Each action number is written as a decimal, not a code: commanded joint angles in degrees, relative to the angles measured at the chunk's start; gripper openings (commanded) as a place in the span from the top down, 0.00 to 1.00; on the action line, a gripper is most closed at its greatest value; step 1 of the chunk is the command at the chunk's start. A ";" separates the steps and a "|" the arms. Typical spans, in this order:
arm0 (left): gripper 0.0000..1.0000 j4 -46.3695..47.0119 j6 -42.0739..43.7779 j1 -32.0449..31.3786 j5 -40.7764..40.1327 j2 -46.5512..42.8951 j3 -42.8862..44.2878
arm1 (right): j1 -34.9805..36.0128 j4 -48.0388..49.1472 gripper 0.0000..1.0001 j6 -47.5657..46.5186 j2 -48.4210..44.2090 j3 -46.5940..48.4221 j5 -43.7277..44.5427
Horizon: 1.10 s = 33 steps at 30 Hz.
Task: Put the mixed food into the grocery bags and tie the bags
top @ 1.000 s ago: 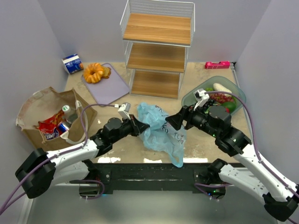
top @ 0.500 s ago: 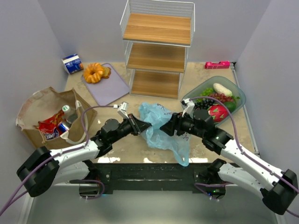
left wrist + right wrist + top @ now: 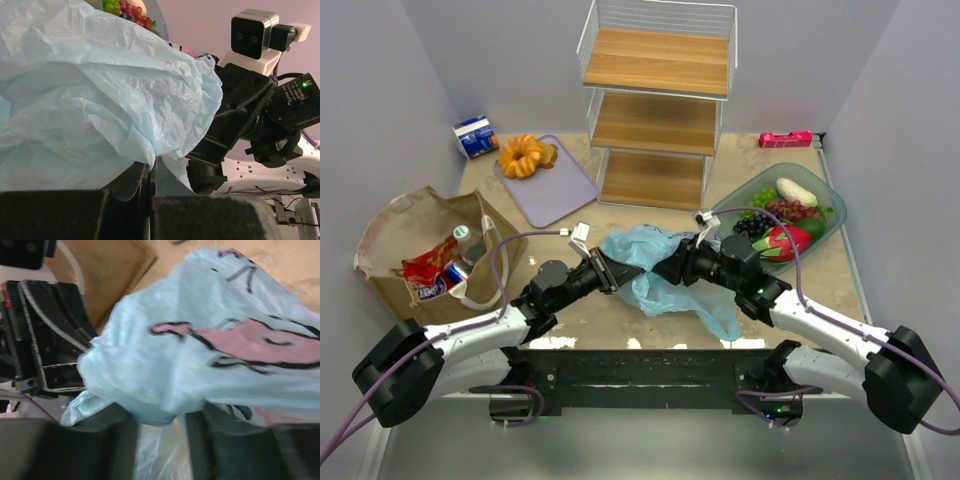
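Note:
The light-blue plastic bag [image 3: 650,265] lies crumpled at the table's middle. My left gripper [image 3: 612,272] is shut on a fold of its left edge [image 3: 150,167]. My right gripper [image 3: 665,270] faces it closely, jaws apart with a bulge of the bag [image 3: 200,365] between the fingers [image 3: 160,425]. The brown paper bag [image 3: 410,225] stands at the left, holding the red snack packet [image 3: 428,272], the can [image 3: 455,272] and the bottle [image 3: 463,233]. Green grapes [image 3: 765,196], dark grapes [image 3: 752,226], red grapes [image 3: 798,210], dragon fruit [image 3: 782,243] and the pale fruit [image 3: 797,190] are on the right.
The fruit lies in a green translucent bowl [image 3: 828,195]. A wire shelf with wooden boards [image 3: 655,100] stands at the back. A purple board [image 3: 548,185] with an orange pastry [image 3: 522,155], a blue-white carton [image 3: 476,136] and a pink object [image 3: 785,139] lie along the back.
My right gripper has swung left from near the bowl up to the plastic bag, its jaws narrowing around a fold. The left gripper keeps its hold; the bag has bunched leftward.

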 commanded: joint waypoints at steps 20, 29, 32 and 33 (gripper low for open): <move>0.32 -34.91 56.57 -10.70 -9.41 -12.87 22.10 | 0.29 -27.20 1.00 8.44 -6.23 12.62 -9.14; 0.31 -36.49 61.87 -13.43 1.88 -8.66 21.21 | -0.59 -26.94 1.00 11.08 -4.64 16.75 -10.28; 0.31 -35.09 61.96 -14.22 3.19 -7.16 21.04 | -0.94 -26.58 1.00 11.96 -4.64 16.84 -10.55; 0.31 -34.64 61.96 -14.40 3.11 -6.55 20.69 | -1.29 -26.67 1.00 12.05 -4.64 16.93 -10.64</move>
